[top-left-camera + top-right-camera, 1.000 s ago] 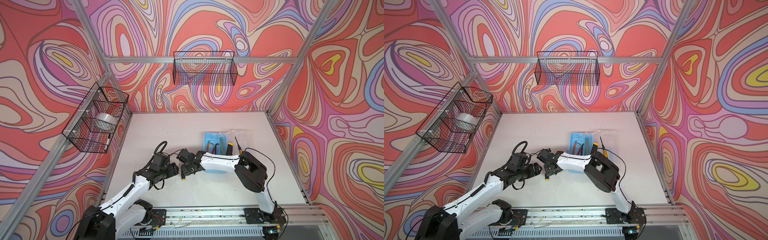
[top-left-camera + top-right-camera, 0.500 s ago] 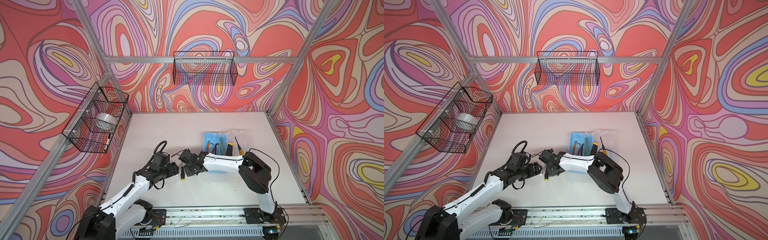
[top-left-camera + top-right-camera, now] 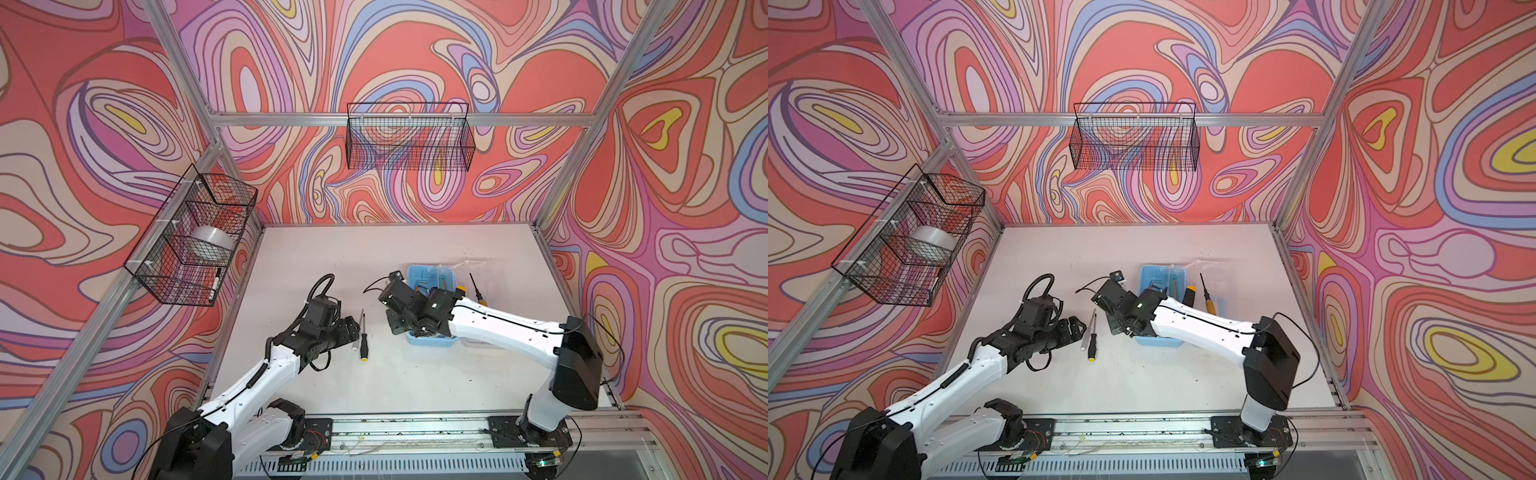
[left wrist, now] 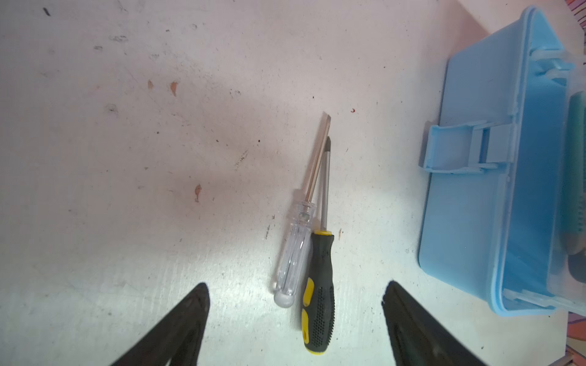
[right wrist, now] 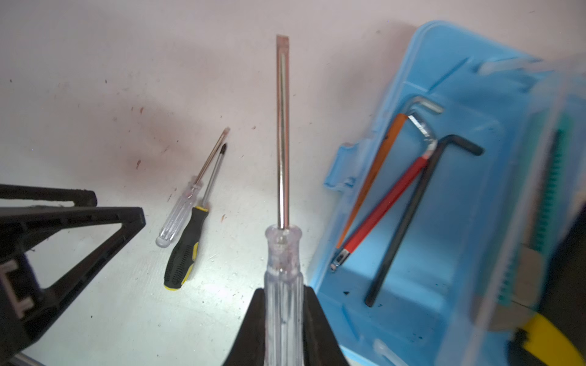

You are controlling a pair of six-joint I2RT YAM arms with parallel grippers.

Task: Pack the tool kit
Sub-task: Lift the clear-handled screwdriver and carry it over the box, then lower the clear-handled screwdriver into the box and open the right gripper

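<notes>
I'm seeing the tool case (image 3: 432, 340) sitting just right of the table's (image 3: 374, 257) middle. Its lid (image 3: 1223, 286) is lying flat at its 3 o'clock, and a screwdriver (image 3: 1209, 303) is resting on it. Hex keys (image 5: 380, 207) are lying inside the case. At its 9 o'clock a slotted screwdriver (image 4: 293, 256) and a cross-head screwdriver (image 4: 318, 291) are lying side by side, touching, with the left gripper (image 4: 295, 285) at their 9 o'clock. Between that pair and the case, the right gripper (image 5: 282, 294) is holding a long screwdriver (image 5: 283, 253).

Two tools lie on the white tabletop (image 4: 126, 190), touching along their handles: a clear-handled screwdriver (image 4: 299, 228) and a black-and-yellow screwdriver (image 4: 322, 250). Their shafts draw close near the tips. The left gripper (image 4: 296, 284) is wide apart, its fingers (image 4: 177, 329) on both sides of the handle ends. Near them stands the light-blue case (image 4: 475, 206), its latch (image 4: 450, 152) facing the screwdrivers.
</notes>
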